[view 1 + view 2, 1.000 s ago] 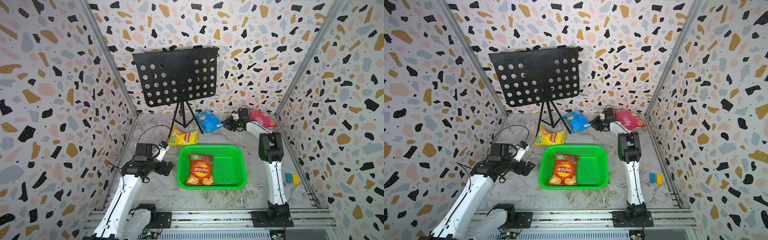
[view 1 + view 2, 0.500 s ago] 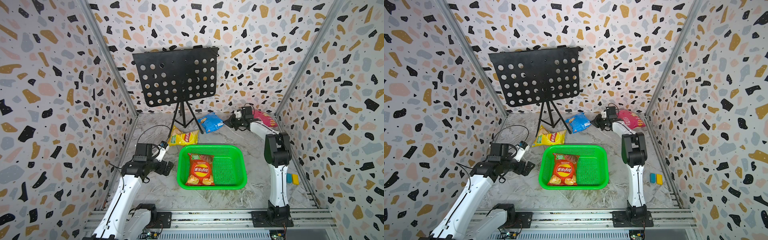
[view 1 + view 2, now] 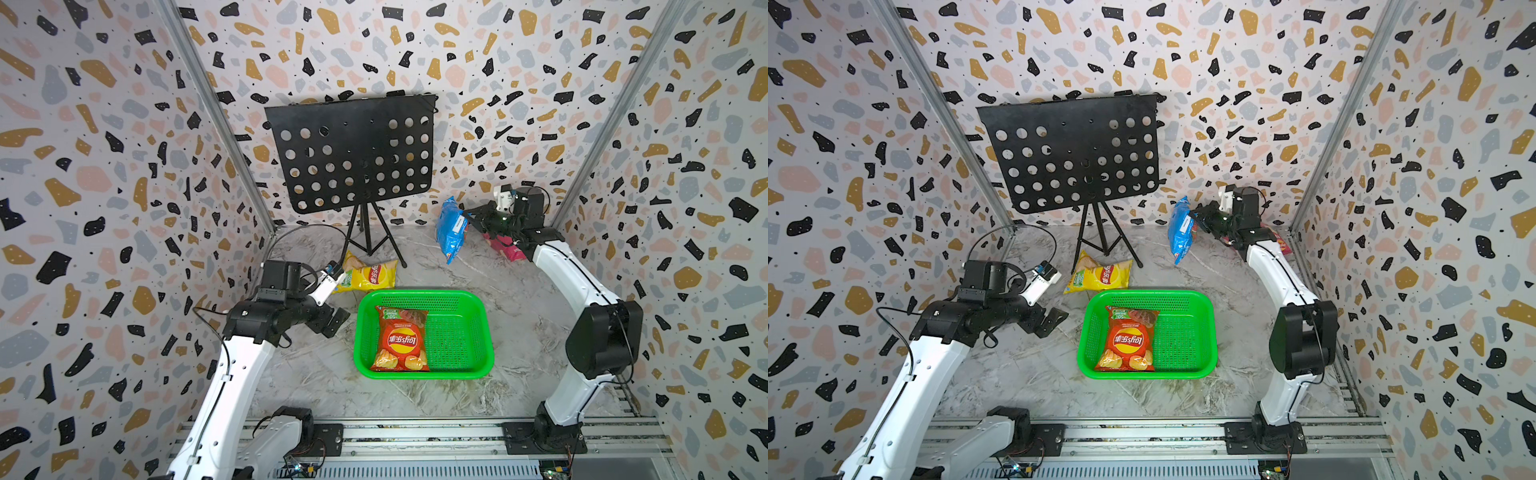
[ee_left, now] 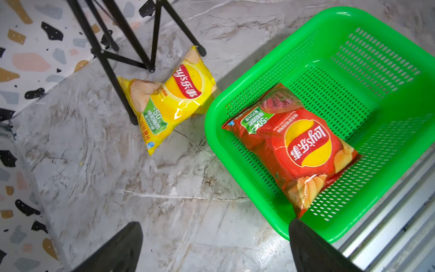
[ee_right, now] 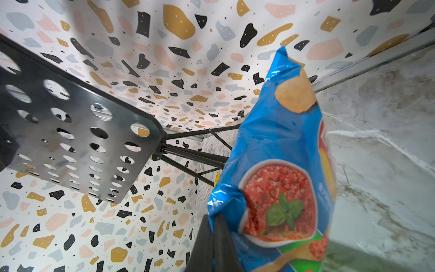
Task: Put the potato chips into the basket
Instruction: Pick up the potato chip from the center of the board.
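Lifted since a second ago, the blue bag [image 3: 451, 230] is dangling, pinched by the right gripper [image 3: 473, 219]; the red bag [image 3: 401, 338] is lying in the basket [image 3: 424, 293]; the yellow bag [image 3: 368, 274] and pink bag [image 3: 509, 249] are waiting outside; the left gripper [image 3: 334, 322] is gaping.

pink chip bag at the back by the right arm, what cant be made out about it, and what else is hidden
- pink bag: both top views, mostly covered by the right arm; print unreadable.
- blue bag: right wrist view, lower end cut off by the frame edge, logo turned away.
- right pincer: right wrist view, shut on the blue bag, only tips in frame.
- left pincer: left wrist view, only two dark tips at the frame edge.
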You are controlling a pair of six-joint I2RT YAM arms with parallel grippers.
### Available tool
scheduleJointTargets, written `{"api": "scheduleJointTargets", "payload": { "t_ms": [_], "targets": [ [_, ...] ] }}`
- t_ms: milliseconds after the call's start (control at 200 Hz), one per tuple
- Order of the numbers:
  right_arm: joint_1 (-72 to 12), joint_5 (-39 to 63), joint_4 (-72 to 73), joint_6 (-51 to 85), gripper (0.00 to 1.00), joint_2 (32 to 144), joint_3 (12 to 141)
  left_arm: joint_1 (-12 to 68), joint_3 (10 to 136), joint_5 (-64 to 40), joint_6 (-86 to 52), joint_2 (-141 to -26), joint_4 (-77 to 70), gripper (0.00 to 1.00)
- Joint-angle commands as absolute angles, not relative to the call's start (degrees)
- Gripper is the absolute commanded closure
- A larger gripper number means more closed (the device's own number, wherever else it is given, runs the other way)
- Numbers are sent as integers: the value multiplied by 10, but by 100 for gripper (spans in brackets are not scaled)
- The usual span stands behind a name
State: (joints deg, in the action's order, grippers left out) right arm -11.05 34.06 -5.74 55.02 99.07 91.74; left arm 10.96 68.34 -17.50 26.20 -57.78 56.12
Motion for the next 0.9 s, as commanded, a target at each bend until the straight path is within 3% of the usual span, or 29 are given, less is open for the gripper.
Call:
{"api": "scheduleJointTargets", "payload": {
  "t_ms": [0,491,656,896],
  "targets": [
    [-119,302,-67,545,100,922,898,178,722,-136,258,-581,602,0],
    [-245,102,-30,651,100,696,713,337,840,-202,199,-671,564,2],
    [-322,-33,-71,717,100,658,698,377,851,-207,200,-703,553,2],
    [-410,-137,-132,789,100,662,725,401,864,-231,182,-734,533,2]
  ]
}}
